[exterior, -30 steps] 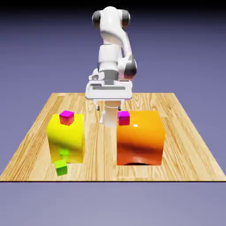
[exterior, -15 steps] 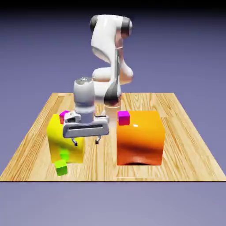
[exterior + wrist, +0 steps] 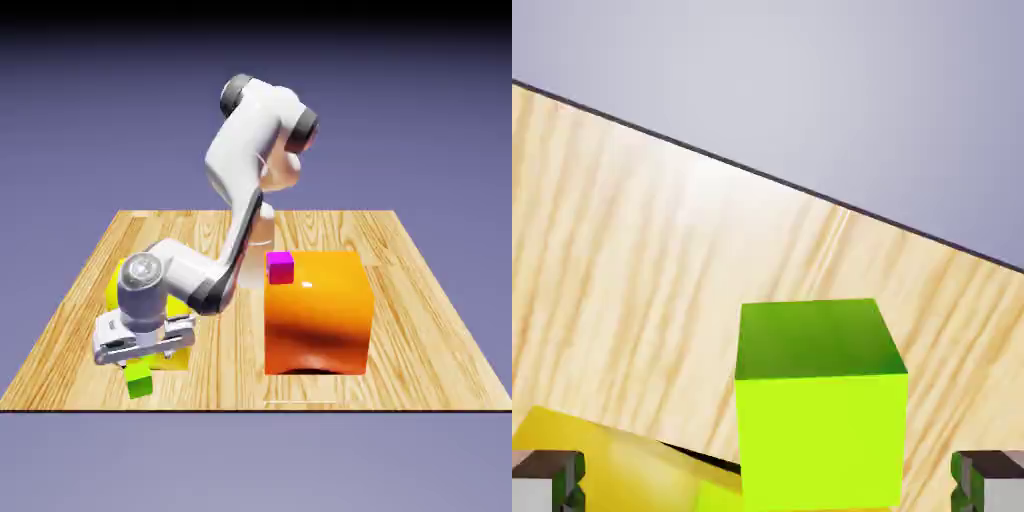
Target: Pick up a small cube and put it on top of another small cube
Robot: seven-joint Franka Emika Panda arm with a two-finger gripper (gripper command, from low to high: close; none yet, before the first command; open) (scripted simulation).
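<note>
Below the hand [image 3: 143, 352], at its 6 o'clock, sits the small cube [image 3: 139, 381] (fingers spread wide, holding nothing), straddled but ungrasped.

The small cube [image 3: 139, 381] sits on the bench [image 3: 420, 330] near its front edge, just before a big block [image 3: 176, 356] at the exterior view's left. The claw [image 3: 143, 357] hangs directly over it. Another big block [image 3: 317, 311] stands to the right, carrying another small cube [image 3: 280, 266] on its top corner.
</note>
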